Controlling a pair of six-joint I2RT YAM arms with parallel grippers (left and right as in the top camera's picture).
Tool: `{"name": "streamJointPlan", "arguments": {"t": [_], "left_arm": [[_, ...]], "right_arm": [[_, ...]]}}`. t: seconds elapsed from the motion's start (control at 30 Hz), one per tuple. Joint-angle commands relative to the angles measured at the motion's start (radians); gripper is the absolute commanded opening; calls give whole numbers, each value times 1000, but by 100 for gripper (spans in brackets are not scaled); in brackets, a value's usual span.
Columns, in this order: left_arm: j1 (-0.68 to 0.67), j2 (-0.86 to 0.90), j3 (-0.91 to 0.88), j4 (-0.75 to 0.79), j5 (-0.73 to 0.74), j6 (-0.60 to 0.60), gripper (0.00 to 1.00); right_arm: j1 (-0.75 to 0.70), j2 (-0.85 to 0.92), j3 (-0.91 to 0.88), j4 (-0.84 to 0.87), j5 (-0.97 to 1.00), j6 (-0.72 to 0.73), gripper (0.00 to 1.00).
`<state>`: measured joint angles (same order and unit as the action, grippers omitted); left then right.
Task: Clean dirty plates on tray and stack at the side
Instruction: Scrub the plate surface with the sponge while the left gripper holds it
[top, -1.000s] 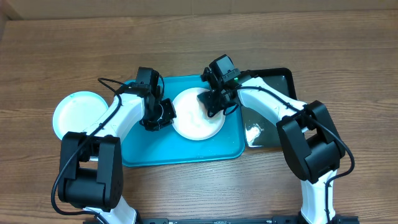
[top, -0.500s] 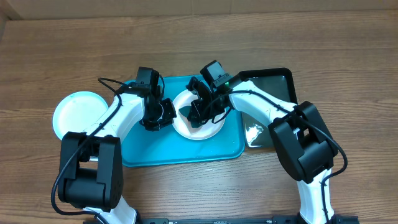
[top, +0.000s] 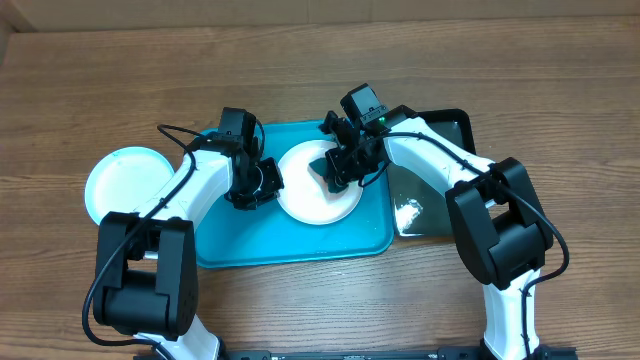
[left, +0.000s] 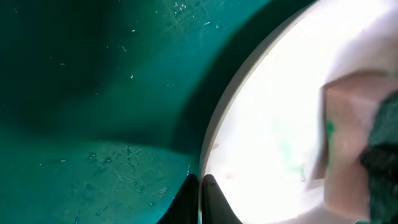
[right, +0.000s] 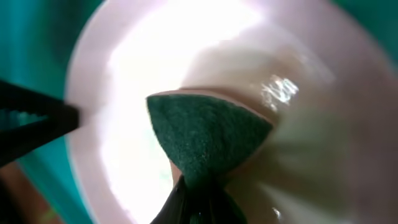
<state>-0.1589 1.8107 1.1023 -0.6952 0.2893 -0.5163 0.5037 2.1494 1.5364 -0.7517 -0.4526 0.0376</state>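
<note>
A white plate (top: 312, 200) lies on the turquoise tray (top: 250, 240). My left gripper (top: 256, 186) is shut on the plate's left rim; in the left wrist view its jaws (left: 200, 190) pinch the edge of the white plate (left: 273, 112) over the tray (left: 93, 93). My right gripper (top: 340, 166) is shut on a dark green sponge (right: 205, 140) pressed onto the plate (right: 155, 56). Faint green traces (left: 328, 128) show on the plate near the sponge. A white plate (top: 125, 181) lies on the table left of the tray.
A narrower black tray (top: 445, 135) stands right of the turquoise tray, with a small white blob (top: 408, 211) on it. The wooden table (top: 320, 60) extends behind both trays. My left gripper's fingers (right: 31, 118) show at the plate's edge in the right wrist view.
My right gripper swept the sponge left across the plate and has come back to the right. The left gripper and the plate have stayed put.
</note>
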Motion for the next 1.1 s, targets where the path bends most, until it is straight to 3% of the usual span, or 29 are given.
{"name": "streamJointPlan", "arguments": {"t": [0.0, 0.27, 0.5, 0.77, 1.07], "left_arm": [[0, -6, 13, 0, 14, 23, 4], [0, -6, 13, 0, 14, 23, 4], [0, -6, 13, 1, 14, 23, 4], [0, -6, 13, 0, 14, 23, 4], [0, -6, 13, -8, 14, 39, 4]], "right_arm": [[-2, -40, 6, 4, 145, -16, 4], [1, -40, -67, 14, 153, 23, 4], [28, -40, -137, 69, -97, 22, 4], [70, -40, -128, 215, -314, 23, 4], [-31, -97, -24, 146, -335, 60, 4]]}}
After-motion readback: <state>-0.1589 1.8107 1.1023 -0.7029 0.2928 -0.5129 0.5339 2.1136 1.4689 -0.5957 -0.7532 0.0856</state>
